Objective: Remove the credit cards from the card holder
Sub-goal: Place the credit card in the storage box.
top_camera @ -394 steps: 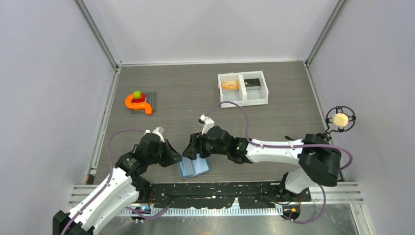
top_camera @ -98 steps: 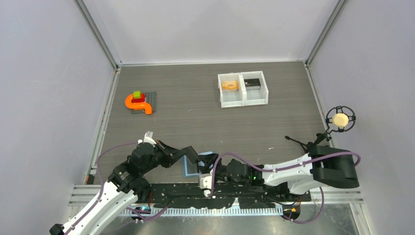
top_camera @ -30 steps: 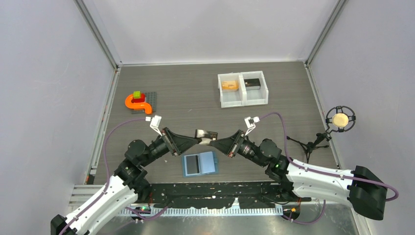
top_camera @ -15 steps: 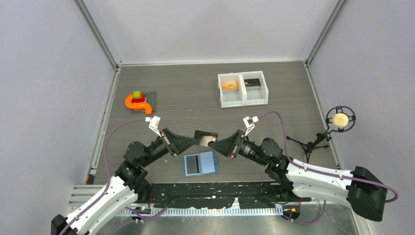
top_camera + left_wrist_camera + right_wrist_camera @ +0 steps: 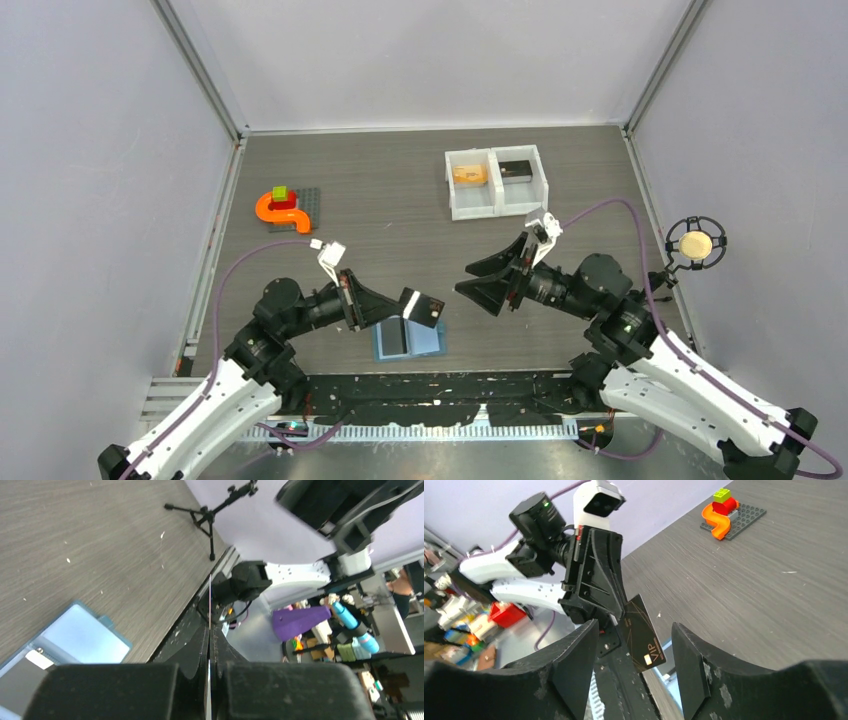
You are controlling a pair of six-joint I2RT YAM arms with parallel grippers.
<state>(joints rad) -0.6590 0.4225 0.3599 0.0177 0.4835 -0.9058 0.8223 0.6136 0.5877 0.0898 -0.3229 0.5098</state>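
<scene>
While the left gripper point(image 5: 400, 305) clamps its fingers tight on one end of a dark credit card point(image 5: 421, 307), that card hangs tilted just over the far edge of the light-blue card holder point(image 5: 425, 338), showing thin gold lines and a small pale VIP patch. The holder lies open and flat, grey pocket panel on its left half, the table's point(image 5: 400, 225) near edge just in front and bare tabletop beyond; to its right and raised, the right gripper point(image 5: 478, 283) gapes wide, holding nothing
</scene>
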